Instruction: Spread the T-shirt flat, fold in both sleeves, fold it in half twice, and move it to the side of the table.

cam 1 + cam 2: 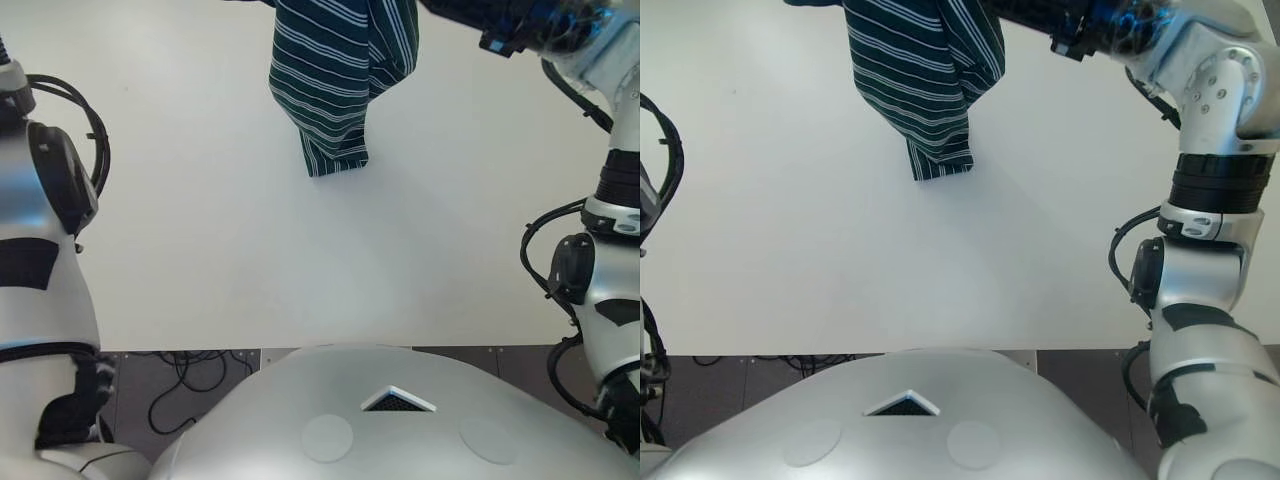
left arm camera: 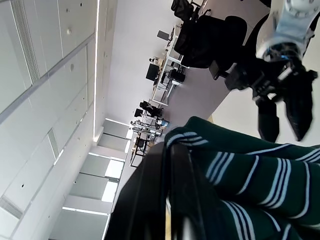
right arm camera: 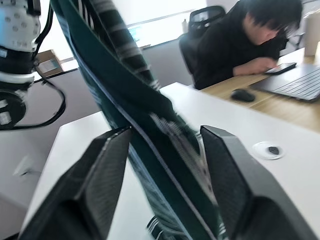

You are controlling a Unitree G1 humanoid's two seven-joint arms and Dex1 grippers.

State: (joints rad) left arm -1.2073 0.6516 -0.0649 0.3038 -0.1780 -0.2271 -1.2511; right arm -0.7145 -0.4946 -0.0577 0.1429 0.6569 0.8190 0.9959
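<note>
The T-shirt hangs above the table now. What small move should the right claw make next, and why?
Probably close the right claw: its fingers stand open with the T-shirt fabric hanging between them, while the left claw seems to hold the shirt above the table. With two grips it can spread the shirt flat.

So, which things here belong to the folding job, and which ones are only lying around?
For the job: striped T-shirt, hanging over the white table; left gripper gripping it; right gripper open around its fabric.

Just lying about: cables on the floor; mouse and laptop on the desk behind.
</note>
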